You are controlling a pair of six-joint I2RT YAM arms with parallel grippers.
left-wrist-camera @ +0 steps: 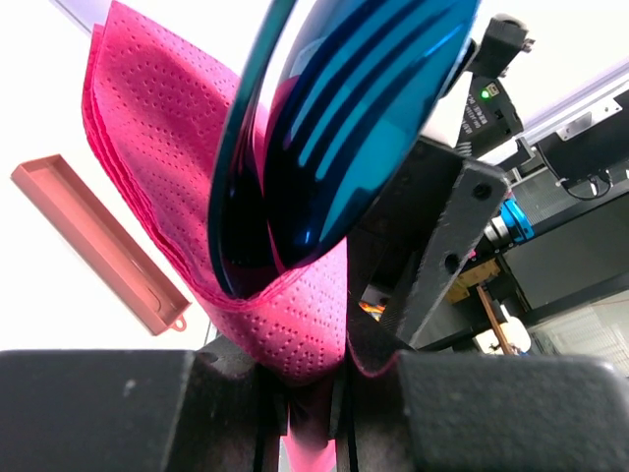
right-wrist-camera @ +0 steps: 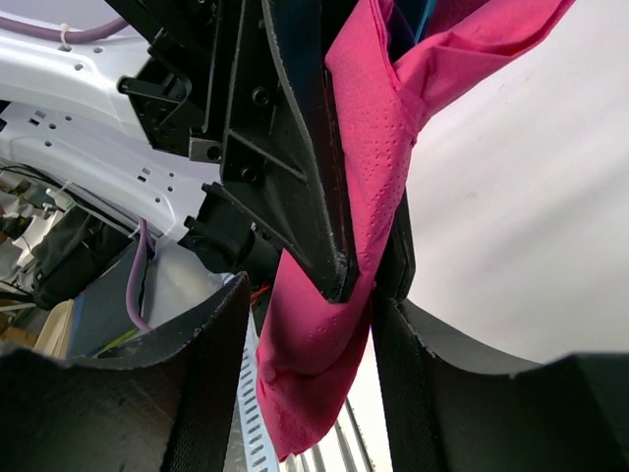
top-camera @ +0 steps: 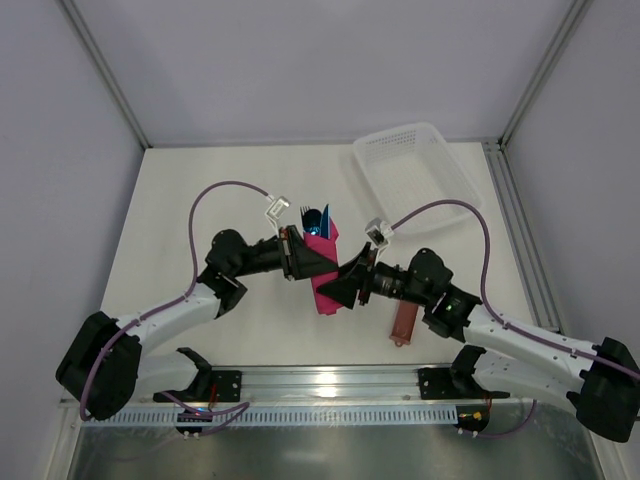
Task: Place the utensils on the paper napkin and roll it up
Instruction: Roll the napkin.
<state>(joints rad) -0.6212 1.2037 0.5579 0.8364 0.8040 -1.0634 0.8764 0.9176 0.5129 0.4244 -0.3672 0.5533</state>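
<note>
The pink paper napkin (top-camera: 326,270) is folded round the blue utensils (top-camera: 315,218) and held up off the table. A fork and a spoon bowl (left-wrist-camera: 339,128) stick out of its top. My left gripper (top-camera: 300,257) is shut on the napkin bundle, and the paper (left-wrist-camera: 295,334) is pinched between its jaws (left-wrist-camera: 329,369). My right gripper (top-camera: 346,285) is open just below. In the right wrist view its jaws (right-wrist-camera: 310,379) straddle the napkin's hanging lower end (right-wrist-camera: 314,344) and the tip of a left finger (right-wrist-camera: 295,157).
A reddish-brown oblong sleeve (top-camera: 403,322) lies on the table near the right arm and also shows in the left wrist view (left-wrist-camera: 98,241). A white mesh basket (top-camera: 400,131) stands at the back right. The metal rail (top-camera: 330,385) runs along the near edge.
</note>
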